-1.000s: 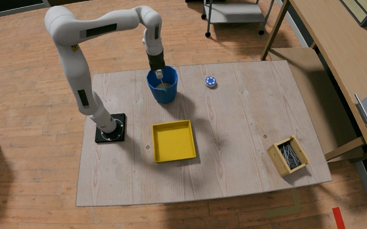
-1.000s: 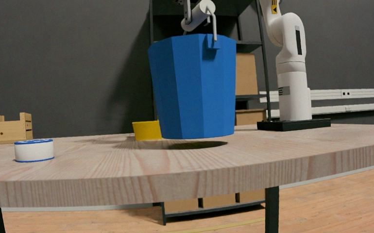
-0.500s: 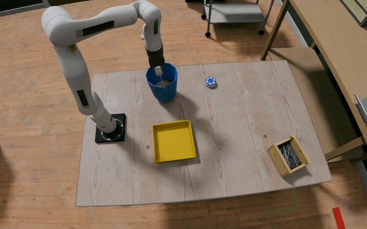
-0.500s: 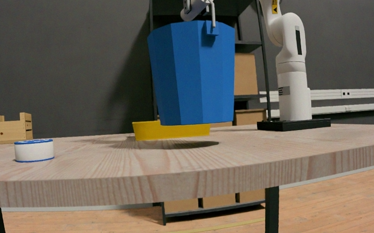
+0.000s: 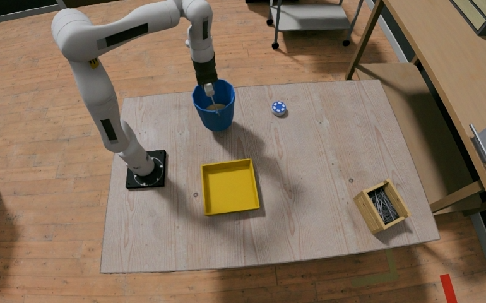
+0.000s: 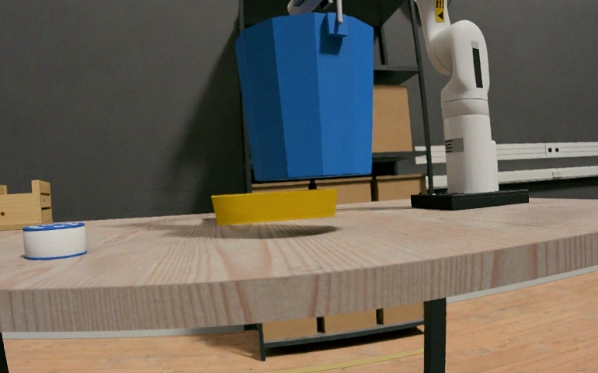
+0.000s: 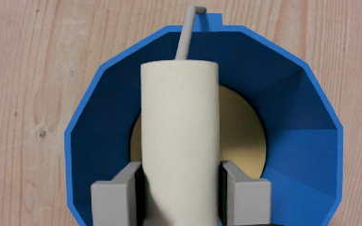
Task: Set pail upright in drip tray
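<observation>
The blue pail [image 5: 213, 105] hangs upright in the air above the far part of the table, well clear of the top in the side view [image 6: 307, 96]. My gripper [image 7: 181, 185] is shut on the white grip of the pail's handle [image 7: 179, 141]; the fingers clasp it from both sides above the pail's open mouth. The pail has a tan floor inside. The yellow drip tray [image 5: 229, 186] lies flat on the table nearer the front, empty, apart from the pail. In the side view the tray [image 6: 274, 206] sits behind and below the pail.
A small white and blue round puck [image 5: 278, 108] lies to the right of the pail. A wooden crate of nails [image 5: 382, 205] stands at the table's right front. The arm's base [image 5: 146, 174] is left of the tray.
</observation>
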